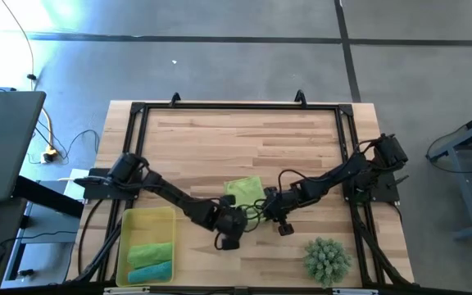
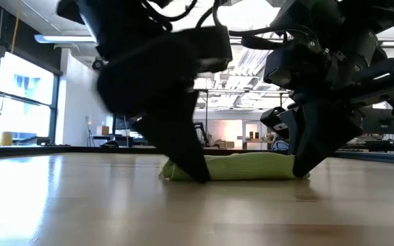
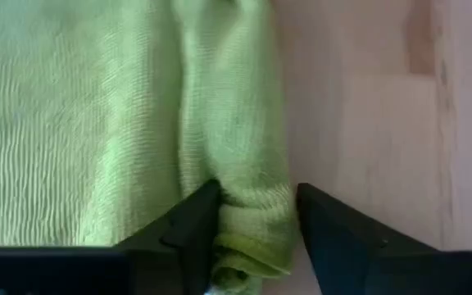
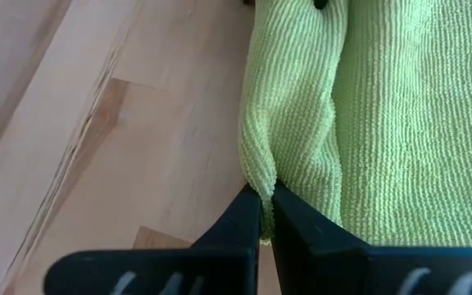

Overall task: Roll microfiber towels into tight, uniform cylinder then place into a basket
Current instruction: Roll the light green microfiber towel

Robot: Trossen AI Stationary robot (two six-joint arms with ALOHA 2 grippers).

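Step in hand: rolling the third towel [image 1: 243, 192], lime green, lying near the middle of the table's [image 1: 236, 139] front half. It is partly rolled; a rolled edge shows in both wrist views, with flat cloth beside it.

Left gripper [image 3: 256, 225]: fingers spread, straddling one end of the roll, not clamped. Right gripper [image 4: 266, 215]: fingers pressed together, pinching the roll's other end.

Basket [image 1: 128, 238] at the front left corner already holds two rolls, one green [image 1: 150, 251] and one teal [image 1: 149, 271]. A plant [image 1: 327, 258] stands near the front right corner.

Judgement: next move calls for both ends to turn together so the roll stays even and tight; the left must close first. Uneven turning risks a cone.
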